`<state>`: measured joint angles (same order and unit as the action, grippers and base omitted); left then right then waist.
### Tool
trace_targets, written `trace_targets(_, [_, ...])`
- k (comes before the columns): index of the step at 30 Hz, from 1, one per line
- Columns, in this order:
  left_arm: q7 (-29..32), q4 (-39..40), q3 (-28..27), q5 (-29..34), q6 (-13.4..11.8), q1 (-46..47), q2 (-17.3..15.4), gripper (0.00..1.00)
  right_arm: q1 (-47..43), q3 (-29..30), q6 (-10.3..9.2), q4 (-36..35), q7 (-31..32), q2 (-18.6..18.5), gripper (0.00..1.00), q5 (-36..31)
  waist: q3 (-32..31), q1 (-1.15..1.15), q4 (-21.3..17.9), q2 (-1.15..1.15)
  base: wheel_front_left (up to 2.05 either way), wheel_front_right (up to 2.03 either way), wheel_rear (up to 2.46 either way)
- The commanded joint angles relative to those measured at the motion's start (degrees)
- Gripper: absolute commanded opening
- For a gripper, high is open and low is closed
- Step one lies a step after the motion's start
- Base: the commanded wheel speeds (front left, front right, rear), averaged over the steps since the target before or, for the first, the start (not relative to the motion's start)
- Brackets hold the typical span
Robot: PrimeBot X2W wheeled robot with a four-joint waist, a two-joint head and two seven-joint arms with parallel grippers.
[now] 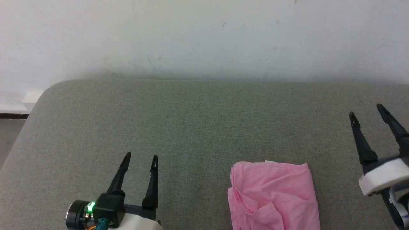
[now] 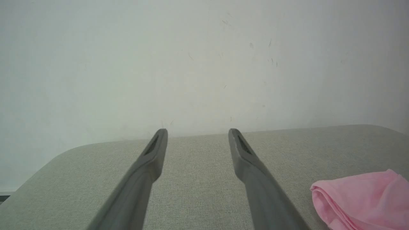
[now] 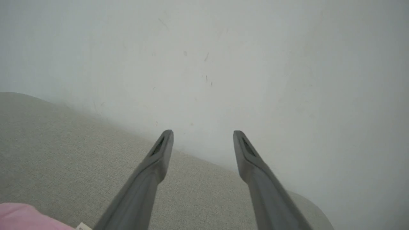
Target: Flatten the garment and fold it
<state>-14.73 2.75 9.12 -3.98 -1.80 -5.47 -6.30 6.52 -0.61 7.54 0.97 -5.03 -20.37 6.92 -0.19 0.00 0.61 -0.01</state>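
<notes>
Grey cloth surface [image 1: 204, 121] carries the garment [image 1: 274, 195] at its near edge, right of centre, folded with loose creases; its long axis seems to run near to far, white label [image 1: 271, 162] at the far end. Left pincer [image 1: 141, 155] and right pincer [image 1: 366, 110] hover either side, both spread wide, empty. The garment looks already folded into a compact packet; the next move calls for the right pincer alone to go down to its right side

Grey-green fabric surface [image 1: 191, 127], rounded corners, set against a scuffed white wall [image 1: 204, 35]; soft, even light.
</notes>
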Motion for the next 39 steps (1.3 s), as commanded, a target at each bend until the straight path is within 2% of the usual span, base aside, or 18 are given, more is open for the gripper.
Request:
trace_targets(1, [-0.27,0.31,-0.44,-0.42,0.43,0.49,0.29,1.0,-1.66,1.36,-0.05,-0.2,-1.14,1.27,1.0,-0.67,0.29,0.0,-0.16,0.01,0.0,0.0,0.0])
trace_targets(6, [-0.27,0.76,-0.8,-0.22,0.8,0.03,0.82,1.0,-7.91,7.43,-0.05,-2.34,-5.47,7.68,1.0,-1.57,0.42,0.0,0.2,0.01,0.0,0.0,0.0])
trace_targets(11, [-0.27,0.78,-0.93,0.09,1.15,-0.65,1.17,1.0,-11.97,8.65,-0.05,-4.08,-6.85,12.25,1.0,-3.24,0.14,0.0,0.76,0.01,0.0,0.0,0.0])
trace_targets(18, [-0.27,0.67,-0.8,0.53,1.69,-0.79,1.57,1.0,-13.03,7.8,-0.05,-4.81,-5.05,12.74,1.0,-3.24,0.16,0.0,1.19,0.01,0.0,0.0,0.0])
trace_targets(22, [-0.27,0.66,-0.5,0.77,1.96,-0.34,1.82,1.0,-13.76,5.06,-0.05,-5.26,2.67,10.98,1.0,1.41,1.01,0.0,1.56,0.01,0.0,0.0,0.0])
trace_targets(29, [-0.27,0.24,-0.09,1.12,2.22,0.43,2.2,1.0,-15.89,1.09,-0.05,-6.8,23.23,5.96,1.0,12.87,2.98,0.0,2.73,0.01,0.0,0.0,0.0])
trace_targets(34, [-0.27,-0.23,0.64,1.44,2.42,1.18,2.47,1.0,-16.11,1.83,-0.05,-5.96,35.48,6.38,1.0,17.56,4.31,0.0,3.95,0.01,0.0,0.0,0.0])
trace_targets(39, [-0.27,-0.68,1.44,1.65,2.57,2.14,2.67,1.0,-15.59,1.54,-0.05,-3.01,41.53,7.86,1.0,18.93,5.08,0.0,5.3,0.01,0.0,0.0,0.0])
